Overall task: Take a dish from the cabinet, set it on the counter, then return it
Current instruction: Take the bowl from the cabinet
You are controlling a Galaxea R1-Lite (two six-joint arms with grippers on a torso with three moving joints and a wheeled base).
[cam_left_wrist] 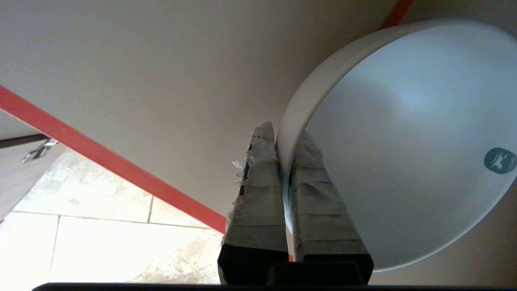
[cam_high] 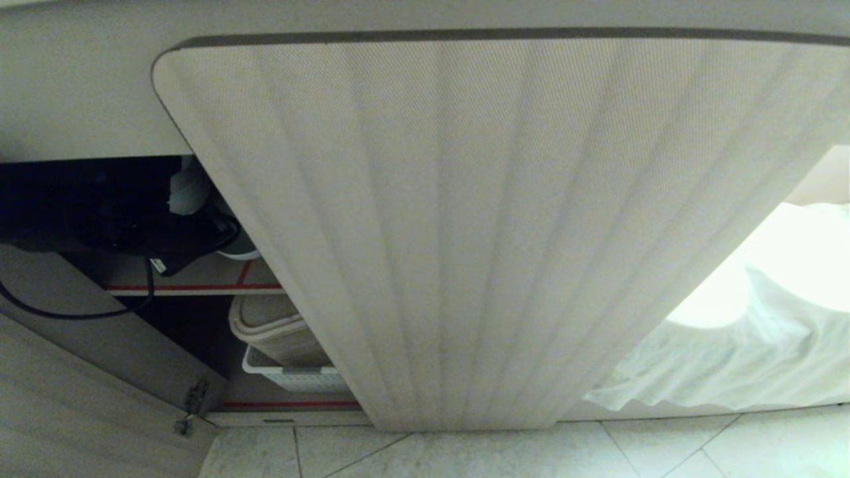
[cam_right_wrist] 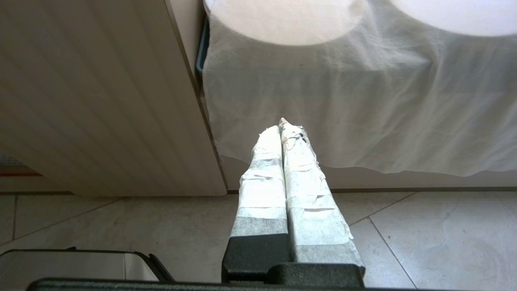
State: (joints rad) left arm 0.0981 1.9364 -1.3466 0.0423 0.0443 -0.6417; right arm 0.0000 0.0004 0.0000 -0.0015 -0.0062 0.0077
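Note:
The dish [cam_left_wrist: 404, 133], a plain white round bowl with a small teal sticker, sits on the beige cabinet shelf [cam_left_wrist: 161, 81] behind its red edge. My left gripper [cam_left_wrist: 282, 135] is shut on the bowl's rim, with one taped finger [cam_left_wrist: 258, 182] outside the wall and the other [cam_left_wrist: 319, 190] inside. In the head view my left arm [cam_high: 133, 229] reaches into the dark upper level of the cabinet, beside the fluted door [cam_high: 498, 232]. My right gripper [cam_right_wrist: 282, 127] hangs shut and empty above the floor. The counter's top shows along the top of the head view.
A white slotted basket [cam_high: 292, 378] with a beige folded item [cam_high: 272, 325] stands on the lower shelf. The left cabinet door [cam_high: 80, 398] stands open. A white cloth [cam_high: 750, 345] hangs at the right. Pale floor tiles [cam_high: 465, 451] lie below, and a bin rim [cam_right_wrist: 80, 264] shows near my right arm.

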